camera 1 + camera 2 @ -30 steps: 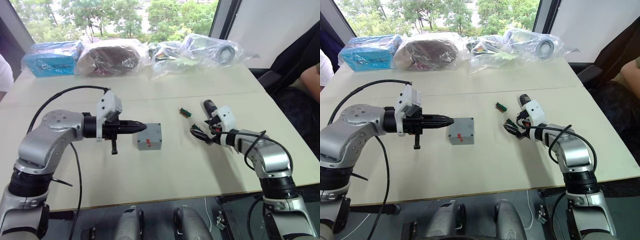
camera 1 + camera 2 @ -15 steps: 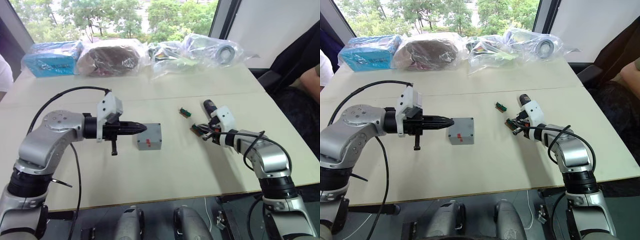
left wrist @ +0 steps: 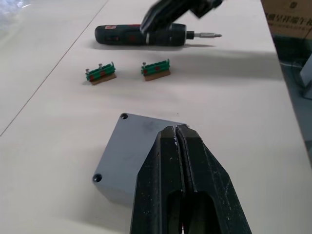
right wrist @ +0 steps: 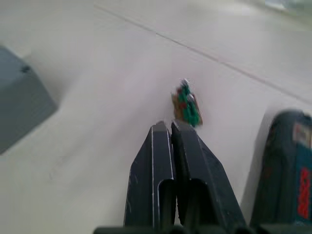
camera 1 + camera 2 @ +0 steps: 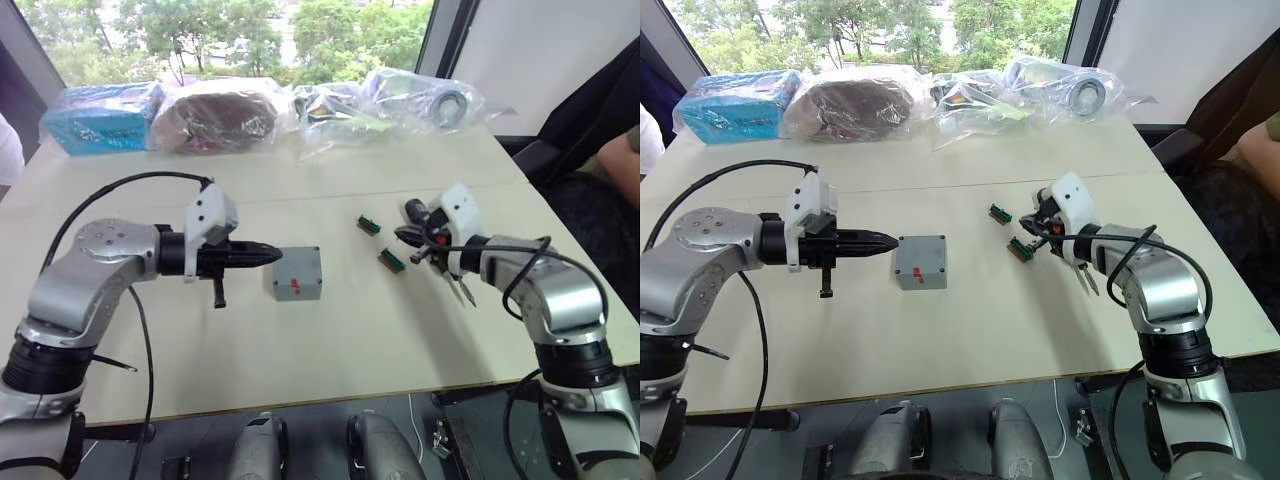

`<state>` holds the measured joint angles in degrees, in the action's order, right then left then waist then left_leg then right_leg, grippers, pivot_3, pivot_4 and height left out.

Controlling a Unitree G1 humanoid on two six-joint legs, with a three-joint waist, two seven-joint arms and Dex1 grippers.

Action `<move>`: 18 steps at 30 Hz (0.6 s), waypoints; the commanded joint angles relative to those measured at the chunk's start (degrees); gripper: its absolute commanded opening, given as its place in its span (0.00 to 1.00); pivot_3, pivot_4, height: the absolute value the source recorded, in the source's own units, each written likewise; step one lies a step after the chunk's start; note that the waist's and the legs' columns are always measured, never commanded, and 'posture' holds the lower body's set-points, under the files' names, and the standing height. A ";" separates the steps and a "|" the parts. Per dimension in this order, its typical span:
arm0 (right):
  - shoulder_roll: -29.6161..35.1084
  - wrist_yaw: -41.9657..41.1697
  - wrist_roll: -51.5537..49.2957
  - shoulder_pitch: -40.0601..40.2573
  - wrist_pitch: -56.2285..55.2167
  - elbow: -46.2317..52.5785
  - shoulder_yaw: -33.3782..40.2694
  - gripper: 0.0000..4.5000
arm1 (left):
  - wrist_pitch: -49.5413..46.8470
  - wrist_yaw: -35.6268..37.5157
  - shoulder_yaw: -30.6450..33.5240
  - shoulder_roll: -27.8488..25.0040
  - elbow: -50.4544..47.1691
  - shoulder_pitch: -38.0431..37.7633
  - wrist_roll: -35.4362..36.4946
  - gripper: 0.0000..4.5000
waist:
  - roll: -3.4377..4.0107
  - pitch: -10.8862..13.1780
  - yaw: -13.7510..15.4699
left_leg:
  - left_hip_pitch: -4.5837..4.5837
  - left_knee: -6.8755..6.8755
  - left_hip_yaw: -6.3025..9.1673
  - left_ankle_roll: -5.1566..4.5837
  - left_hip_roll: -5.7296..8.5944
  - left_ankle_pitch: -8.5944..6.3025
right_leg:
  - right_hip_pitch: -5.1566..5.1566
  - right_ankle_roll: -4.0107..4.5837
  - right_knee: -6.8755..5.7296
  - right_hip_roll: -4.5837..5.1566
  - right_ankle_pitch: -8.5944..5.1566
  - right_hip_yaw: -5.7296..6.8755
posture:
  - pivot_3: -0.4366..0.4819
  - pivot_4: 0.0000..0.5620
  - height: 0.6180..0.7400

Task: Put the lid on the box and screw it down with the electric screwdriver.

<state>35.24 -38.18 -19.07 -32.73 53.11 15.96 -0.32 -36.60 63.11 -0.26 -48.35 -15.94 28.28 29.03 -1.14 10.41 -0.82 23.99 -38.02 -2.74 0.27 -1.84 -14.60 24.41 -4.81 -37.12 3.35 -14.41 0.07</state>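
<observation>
A grey square box (image 5: 298, 274) is seen near the middle of the worktop (image 5: 330, 340), resting flat, with a small red mark on the side that faces the near edge. In the left wrist view its top is plain, with a small dark hole at two of its corners; whether this top is the lid already set on the box cannot be told. The left tool (image 5: 268, 254) is held level just beside the box, on the side toward the left edge of the worktop, and its fingers (image 3: 181, 165) are pressed together with nothing between them; the tips are very close to the box, but contact cannot be confirmed. The electric screwdriver (image 3: 141, 34) lies on its side toward the right edge of the worktop, well apart from the box, with its thin metal bit pointing away from its dark body. The right tool (image 5: 1044, 227) is placed over the screwdriver, and its fingers (image 4: 168, 170) are also closed together and empty, as is shown in the right wrist view. Two small green-and-brown blocks (image 5: 390, 261) lie between the box and the screwdriver, apart from each other. Several bags (image 5: 215, 112) in clear plastic are lined along the far edge of the worktop.
</observation>
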 commanded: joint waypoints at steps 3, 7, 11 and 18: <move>-3.27 -1.18 -4.29 -8.20 5.59 3.87 -4.86 0.01 | 2.72 0.36 3.59 -2.99 0.80 -2.00 -0.98 0.00 | 0.00 0.00 -0.09 | 0.01 0.01 0.03 0.00 -0.02 0.00 | 0.03 0.01 -0.02 0.00 0.00 -0.01 | 0.48 0.27 1.00; -6.32 -2.57 -4.29 -11.84 5.51 1.33 -10.26 0.01 | 3.53 -0.10 3.99 -3.33 1.21 -2.90 -1.37 0.00 | 0.00 0.00 0.15 | 0.02 0.01 0.02 0.00 -0.02 0.00 | 0.03 0.01 -0.01 0.02 0.00 -0.01 | 0.48 0.27 1.00; -7.01 -4.17 -2.54 -12.74 2.60 -1.45 -14.31 0.01 | 3.51 -0.72 4.31 -3.26 0.31 -3.80 -1.14 0.00 | -0.02 0.00 0.29 | 0.12 -0.03 -0.02 0.00 0.01 0.00 | 0.04 0.01 0.01 0.16 0.00 0.05 | 0.48 0.27 1.00; -9.39 -4.75 -0.55 -14.77 -1.38 -8.88 -16.20 0.01 | 2.39 -2.28 5.05 -3.01 -2.62 -5.90 -0.06 0.00 | -0.01 0.00 0.03 | 0.12 -0.04 -0.03 0.00 0.02 0.00 | 0.07 -0.01 0.00 0.16 0.01 0.03 | 0.48 0.27 1.00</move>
<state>26.61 -42.64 -20.29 -45.85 53.62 7.66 -16.63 -34.46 61.31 2.52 -51.03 -16.36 22.35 28.13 -1.16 10.41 -0.79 24.11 -38.06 -2.76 0.27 -1.83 -14.60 24.48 -4.81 -37.13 3.48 -14.40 0.12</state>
